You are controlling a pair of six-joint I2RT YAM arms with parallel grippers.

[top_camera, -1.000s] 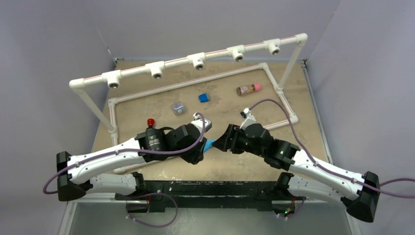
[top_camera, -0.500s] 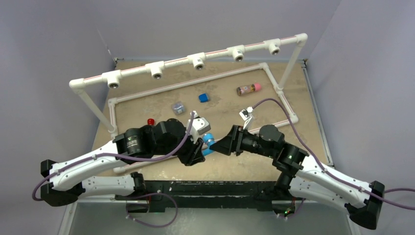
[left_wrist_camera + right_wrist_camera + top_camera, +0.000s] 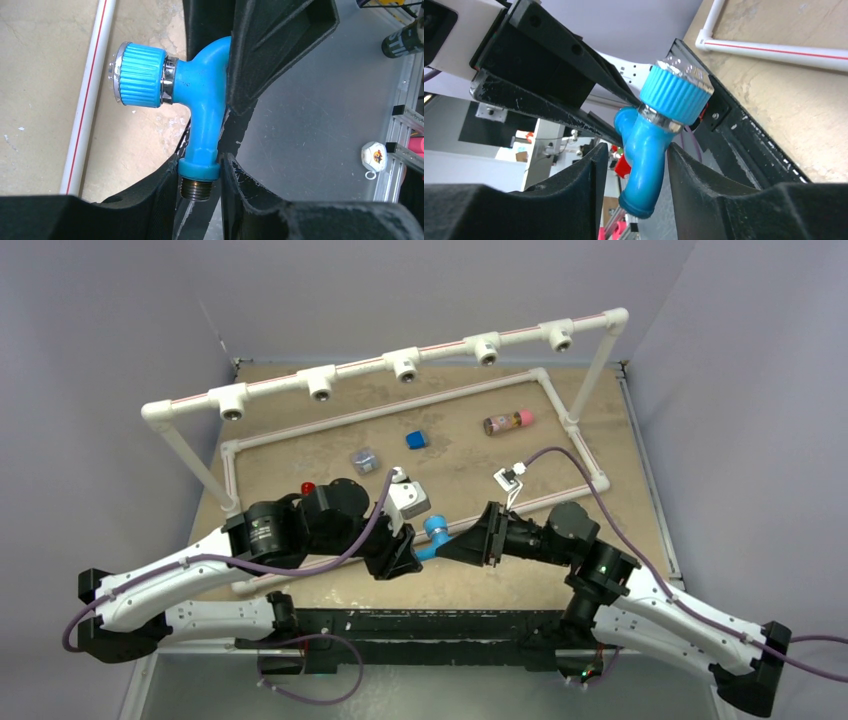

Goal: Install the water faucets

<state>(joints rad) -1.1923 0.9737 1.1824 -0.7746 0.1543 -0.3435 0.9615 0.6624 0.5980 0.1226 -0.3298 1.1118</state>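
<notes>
One light-blue water faucet (image 3: pixel 432 536) hangs above the table's near edge between both arms. My left gripper (image 3: pixel 200 172) is shut on the collar just above its metal thread, the ribbed knob (image 3: pixel 141 74) pointing left. In the right wrist view the faucet's spout (image 3: pixel 646 165) sits between the jaws of my right gripper (image 3: pixel 636 172). The right finger (image 3: pixel 684 165) touches the spout, while a narrow gap shows on the left side. In the top view the left gripper (image 3: pixel 405 545) and right gripper (image 3: pixel 452 545) meet tip to tip at the faucet.
A white pipe frame with several open tee sockets (image 3: pixel 405 365) spans the back of the table. Inside it lie a dark-blue cube (image 3: pixel 416 439), a brown cylinder with a pink cap (image 3: pixel 508 422) and a small grey piece (image 3: pixel 365 460). A red-capped part (image 3: pixel 308 487) sits behind the left arm.
The right gripper's jaws have narrowed around the faucet's spout and its arm has risen. The left arm has risen with the faucet, which now stands clear between the grippers.
</notes>
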